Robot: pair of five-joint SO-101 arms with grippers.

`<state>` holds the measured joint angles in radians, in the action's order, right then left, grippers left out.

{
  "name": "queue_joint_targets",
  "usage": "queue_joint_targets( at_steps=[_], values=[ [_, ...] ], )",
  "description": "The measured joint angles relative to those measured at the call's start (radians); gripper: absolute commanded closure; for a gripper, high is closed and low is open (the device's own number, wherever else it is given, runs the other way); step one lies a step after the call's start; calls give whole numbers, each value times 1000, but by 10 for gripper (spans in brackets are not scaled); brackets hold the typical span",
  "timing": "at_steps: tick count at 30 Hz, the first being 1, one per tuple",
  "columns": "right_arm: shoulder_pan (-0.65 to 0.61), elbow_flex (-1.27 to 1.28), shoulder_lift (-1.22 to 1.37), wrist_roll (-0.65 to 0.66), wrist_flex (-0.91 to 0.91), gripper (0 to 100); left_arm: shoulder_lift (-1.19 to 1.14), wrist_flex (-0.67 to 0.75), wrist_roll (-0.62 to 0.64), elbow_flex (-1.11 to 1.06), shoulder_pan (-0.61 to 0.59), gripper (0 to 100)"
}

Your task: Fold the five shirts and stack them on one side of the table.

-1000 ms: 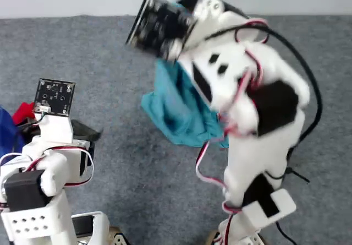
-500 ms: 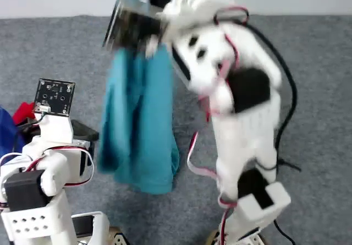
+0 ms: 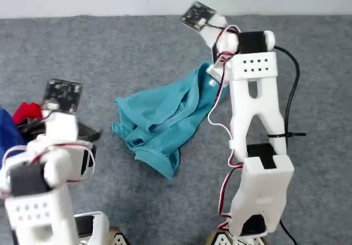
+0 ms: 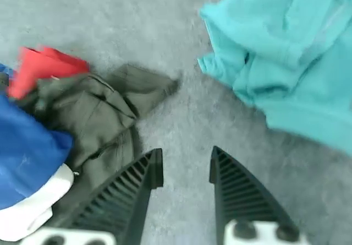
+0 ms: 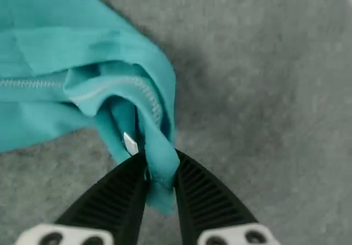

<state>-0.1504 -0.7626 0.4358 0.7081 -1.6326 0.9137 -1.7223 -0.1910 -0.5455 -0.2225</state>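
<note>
A teal shirt (image 3: pixel 159 118) lies crumpled on the grey table (image 3: pixel 99 52) near the middle. My right gripper (image 5: pixel 159 165) is shut on a fold of the teal shirt (image 5: pixel 82 74) by its collar seam, at the shirt's far right end under the right arm (image 3: pixel 253 91). My left gripper (image 4: pixel 186 154) is open, with only carpet between its fingers. It hovers between the teal shirt (image 4: pixel 291 74) and a pile at the left. That pile holds an olive shirt (image 4: pixel 104 113), a red shirt (image 4: pixel 41 69), a blue shirt (image 4: pixel 27 151) and a white one (image 4: pixel 27 217).
The left arm (image 3: pixel 55 162) stands at the near left, beside the red shirt (image 3: pixel 26 112) and blue shirt (image 3: pixel 6 137) at the table's left edge. Bare grey surface stretches across the back and the right of the right arm.
The right arm swung the teal shirt high above the table, then brought it down; it now lies spread near the middle. The left arm shifted slightly.
</note>
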Motion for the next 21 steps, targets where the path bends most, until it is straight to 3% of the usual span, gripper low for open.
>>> queue_joint_targets(
  at_steps=[7, 11, 21],
  values=[
    [46, 0, 9, -52, -97, 989, -244, 0, -107, 31, 0, 846],
    [51, 0, 9, -84, -118, 989, -414, 0, -138, 118, 15, 766],
    [52, 0, 9, -124, -120, 989, -802, 40, -109, 316, 265, 750]
  ],
)
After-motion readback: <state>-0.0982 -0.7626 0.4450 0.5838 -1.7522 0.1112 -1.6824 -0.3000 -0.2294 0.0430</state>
